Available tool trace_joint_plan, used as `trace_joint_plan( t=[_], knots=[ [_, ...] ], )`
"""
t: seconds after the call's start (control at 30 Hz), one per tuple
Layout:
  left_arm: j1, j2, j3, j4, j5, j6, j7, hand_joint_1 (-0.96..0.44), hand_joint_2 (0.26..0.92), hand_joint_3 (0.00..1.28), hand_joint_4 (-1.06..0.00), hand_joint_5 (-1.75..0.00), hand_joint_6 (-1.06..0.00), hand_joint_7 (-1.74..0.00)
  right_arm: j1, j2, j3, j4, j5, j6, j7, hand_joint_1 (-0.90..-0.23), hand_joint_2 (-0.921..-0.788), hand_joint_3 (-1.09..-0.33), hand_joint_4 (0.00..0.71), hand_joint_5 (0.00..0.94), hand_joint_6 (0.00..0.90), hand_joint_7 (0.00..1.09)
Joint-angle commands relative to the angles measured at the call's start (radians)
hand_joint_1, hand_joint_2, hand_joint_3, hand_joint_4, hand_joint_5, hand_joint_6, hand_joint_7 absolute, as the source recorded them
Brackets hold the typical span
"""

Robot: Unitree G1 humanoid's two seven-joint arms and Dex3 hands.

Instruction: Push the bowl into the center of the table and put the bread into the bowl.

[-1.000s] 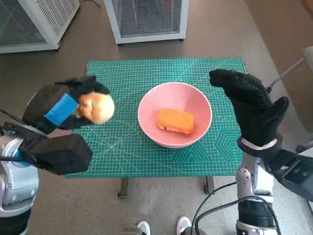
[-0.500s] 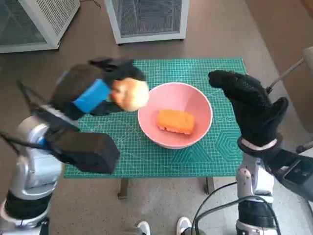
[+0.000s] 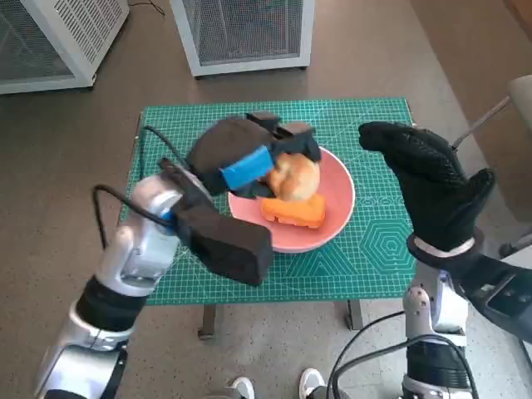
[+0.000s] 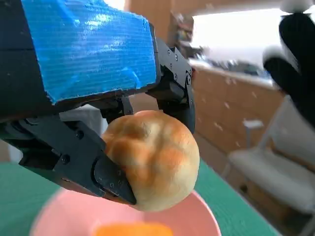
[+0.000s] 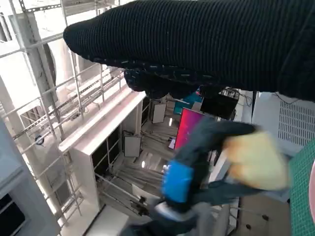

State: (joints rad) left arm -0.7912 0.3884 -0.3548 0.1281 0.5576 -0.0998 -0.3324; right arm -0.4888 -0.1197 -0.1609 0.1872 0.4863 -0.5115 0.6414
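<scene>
R hand raised near the table's right edge, off the mat, fingers loosely spread, holds nothing; unchanged vs 1 s ago. L hand has swung from the table's left edge to over the pink bowl, fingers clamped round the bread roll. Roll now hangs above the bowl's left half, just over the orange sponge-like block inside. Bowl sits approx. at centre of the green cutting mat, so push looks done. Judgement: only the release remains; roll may land on the block and tip.

Bread in left robot hand above bowl, mid-table
</scene>
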Motion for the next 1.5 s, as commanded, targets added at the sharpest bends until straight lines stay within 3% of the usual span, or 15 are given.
trace_joint_plan(
  t=[0.03, 0.07, 0.13, 0.23, 0.33, 0.57, 1.1, 1.33, 1.5],
  knots=[
    [-0.008, -0.009, -0.027, 0.050, 0.049, -0.027, 0.034, -0.21, 0.921, 0.23, -0.47, -0.95, -0.47, -1.40, 0.031, -0.012, -0.009, -0.002, 0.000, 0.003, 0.005, -0.367, -0.921, -0.482, 0.701, 0.050, 0.148, 0.71],
    [-0.004, -0.010, -0.032, 0.052, 0.059, -0.025, 0.035, -0.21, 0.906, 0.22, -0.44, -0.86, -0.42, -1.28, 0.033, -0.012, -0.009, -0.003, -0.001, 0.002, 0.004, -0.367, -0.921, -0.482, 0.701, 0.050, 0.148, 0.71],
    [0.005, -0.009, -0.041, 0.054, 0.079, -0.018, 0.036, -0.25, 0.906, 0.14, -0.40, -0.50, -0.36, -0.83, 0.036, -0.013, -0.011, -0.007, -0.004, 0.001, 0.001, -0.365, -0.921, -0.482, 0.702, 0.050, 0.147, 0.71],
    [0.020, -0.008, -0.044, 0.047, 0.097, -0.008, 0.032, -0.31, 0.916, 0.09, -0.38, -0.21, -0.31, -0.55, 0.039, -0.013, -0.013, -0.013, -0.011, 0.000, -0.006, -0.366, -0.921, -0.481, 0.704, 0.050, 0.145, 0.70],
    [0.031, -0.007, -0.039, 0.037, 0.098, 0.002, 0.019, -0.35, 0.919, 0.07, -0.34, -0.10, -0.28, -0.44, 0.041, -0.012, -0.013, -0.016, -0.018, -0.001, -0.014, -0.367, -0.921, -0.483, 0.706, 0.050, 0.142, 0.70],
    [0.055, -0.002, -0.015, 0.014, 0.063, -0.001, 0.001, -0.37, 0.921, 0.06, -0.30, -0.03, -0.23, -0.37, 0.040, -0.005, -0.007, -0.019, -0.037, -0.003, -0.031, -0.369, -0.921, -0.488, 0.708, 0.049, 0.140, 0.70],
    [0.124, 0.011, 0.121, -0.086, -0.153, 0.011, -0.073, -0.43, 0.919, 0.03, -0.16, 0.00, -0.13, -0.26, 0.022, -0.005, 0.000, -0.006, -0.036, 0.006, -0.043, -0.374, -0.921, -0.487, 0.703, 0.042, 0.144, 0.70],
    [0.163, 0.020, 0.212, -0.143, -0.300, 0.004, -0.110, -0.43, 0.918, 0.01, -0.16, 0.00, -0.16, -0.22, 0.015, -0.005, -0.004, -0.011, -0.059, -0.002, -0.080, -0.378, -0.921, -0.482, 0.632, 0.008, 0.150, 0.69],
    [0.196, -0.014, 0.299, -0.120, -0.471, -0.089, -0.110, -0.47, 0.920, 0.03, -0.17, -0.01, -0.18, -0.22, 0.011, 0.004, -0.003, -0.030, -0.089, -0.009, -0.127, -0.374, -0.921, -0.482, 0.555, 0.001, 0.159, 0.69]
  ],
)
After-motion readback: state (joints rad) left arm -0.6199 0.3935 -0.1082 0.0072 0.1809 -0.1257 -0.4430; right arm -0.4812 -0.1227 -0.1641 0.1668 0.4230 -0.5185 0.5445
